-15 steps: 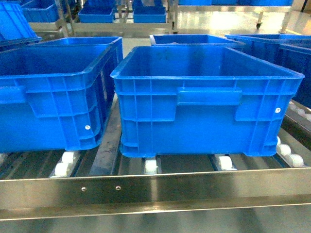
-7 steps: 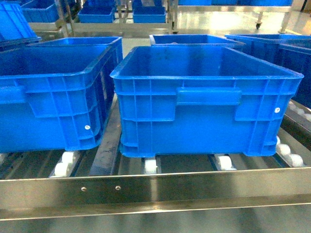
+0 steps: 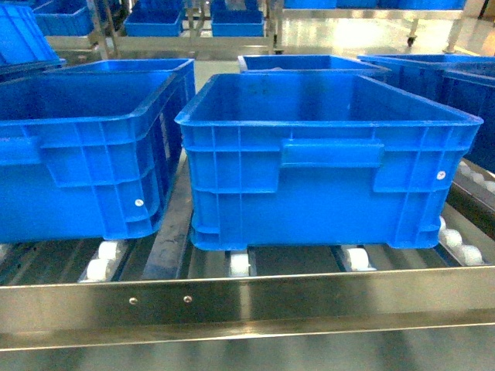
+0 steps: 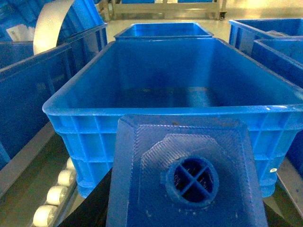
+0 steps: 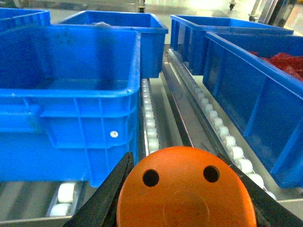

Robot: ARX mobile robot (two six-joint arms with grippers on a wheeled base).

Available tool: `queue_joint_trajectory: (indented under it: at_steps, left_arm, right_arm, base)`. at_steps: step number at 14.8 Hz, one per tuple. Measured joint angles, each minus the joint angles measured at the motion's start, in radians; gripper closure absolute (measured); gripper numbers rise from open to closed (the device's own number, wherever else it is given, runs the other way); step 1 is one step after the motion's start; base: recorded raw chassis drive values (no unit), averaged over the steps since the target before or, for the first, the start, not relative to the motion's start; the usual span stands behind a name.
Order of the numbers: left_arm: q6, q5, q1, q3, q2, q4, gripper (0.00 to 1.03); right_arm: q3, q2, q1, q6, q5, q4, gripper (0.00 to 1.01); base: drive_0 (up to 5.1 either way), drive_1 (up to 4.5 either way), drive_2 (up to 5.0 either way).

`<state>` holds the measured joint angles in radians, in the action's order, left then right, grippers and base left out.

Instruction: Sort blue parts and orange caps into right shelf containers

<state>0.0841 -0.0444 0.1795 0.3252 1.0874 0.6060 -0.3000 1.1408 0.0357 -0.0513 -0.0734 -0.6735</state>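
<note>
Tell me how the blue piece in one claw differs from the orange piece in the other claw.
The blue part is square-cornered with flat sloping faces, while the orange cap is round. The blue part has a round stud with a cross-shaped opening on top; the orange cap has a flat top with two small dark holes. The blue part is in the lower middle of the left wrist view; the orange cap sits between the right claw's dark fingers. Both are held in front of big blue bins on the roller shelf.
</note>
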Motion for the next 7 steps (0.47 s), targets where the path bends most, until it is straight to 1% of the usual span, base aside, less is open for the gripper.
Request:
queue_joint_trajectory:
  at_steps: [1, 2, 3, 4, 5, 6, 7]
  left_arm:
    - [0.000, 0.000, 0.000, 0.000, 0.000, 0.000, 0.58]
    - [0.000, 0.000, 0.000, 0.000, 0.000, 0.000, 0.58]
    - [0.000, 0.000, 0.000, 0.000, 0.000, 0.000, 0.58]
    - [0.000, 0.000, 0.000, 0.000, 0.000, 0.000, 0.58]
    - [0.000, 0.000, 0.000, 0.000, 0.000, 0.000, 0.58]
    - [0.000, 0.000, 0.000, 0.000, 0.000, 0.000, 0.58]
    - [0.000, 0.000, 0.000, 0.000, 0.000, 0.000, 0.58]
  right_arm:
    - [-0.007, 0.008, 0.002, 0.001, 0.000, -0.003, 0.58]
    - [-0.057, 0.065, 0.012, 0.011, 0.019, -0.027, 0.58]
    - [-0.124, 0.138, 0.033, 0.015, 0.023, -0.091, 0.58]
    - [-0.227, 0.233, 0.061, 0.011, 0.025, -0.151, 0.58]
    - [-0.325, 0.320, 0.087, -0.005, 0.025, -0.176, 0.58]
    - [-0.454, 0.425, 0.110, -0.023, 0.027, -0.134, 0.58]
    - [-0.577, 0.538, 0.121, -0.040, 0.011, -0.097, 0.51]
  base:
    - [0.0, 0.00, 0.0]
    - [0.0, 0.00, 0.0]
    - [0.0, 0.00, 0.0]
    - [0.0, 0.00, 0.0]
    - [0.0, 0.00, 0.0]
    - [0.0, 0.00, 0.0]
    - [0.0, 0.00, 0.0]
